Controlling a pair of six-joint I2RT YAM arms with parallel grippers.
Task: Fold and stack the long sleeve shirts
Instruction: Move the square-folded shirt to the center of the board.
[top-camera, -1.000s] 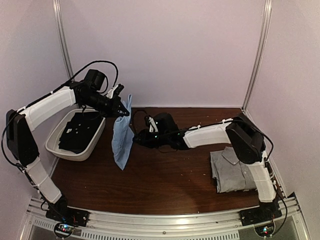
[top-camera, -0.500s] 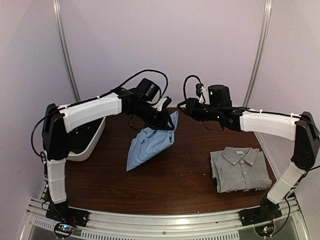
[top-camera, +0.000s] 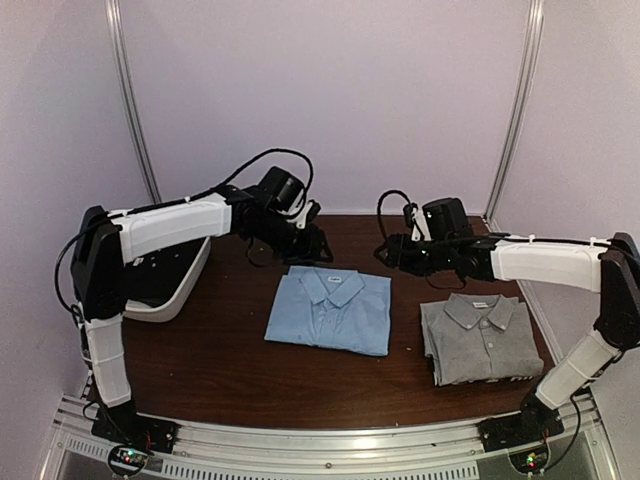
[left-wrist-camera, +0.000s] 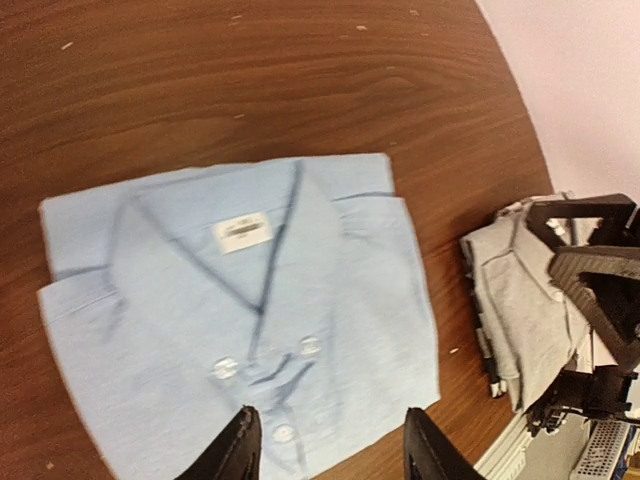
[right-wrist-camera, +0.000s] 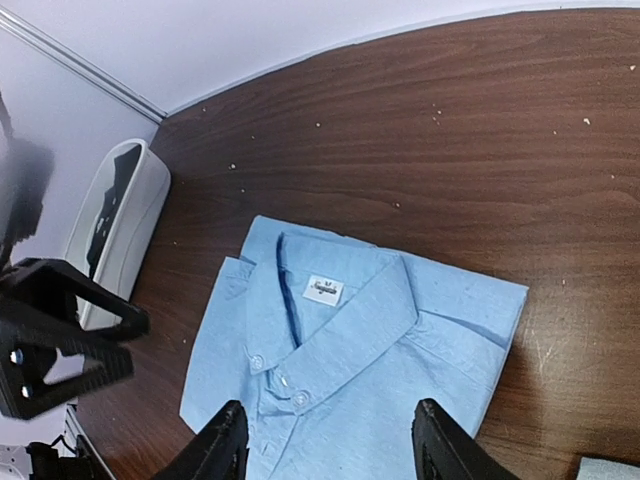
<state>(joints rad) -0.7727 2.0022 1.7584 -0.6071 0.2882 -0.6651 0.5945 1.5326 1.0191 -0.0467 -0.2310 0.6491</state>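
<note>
Neatly folded light blue shirt (top-camera: 330, 315), collar (top-camera: 333, 283) toward far wall (top-camera: 330, 100)

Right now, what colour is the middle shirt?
The shirt is light blue, clearest in the right wrist view.

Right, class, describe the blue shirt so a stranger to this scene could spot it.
On the dark wooden table, near its middle, lies a folded shirt with its collar toward the back wall. Unlike the grey shirt to its right, it is light blue.
</note>
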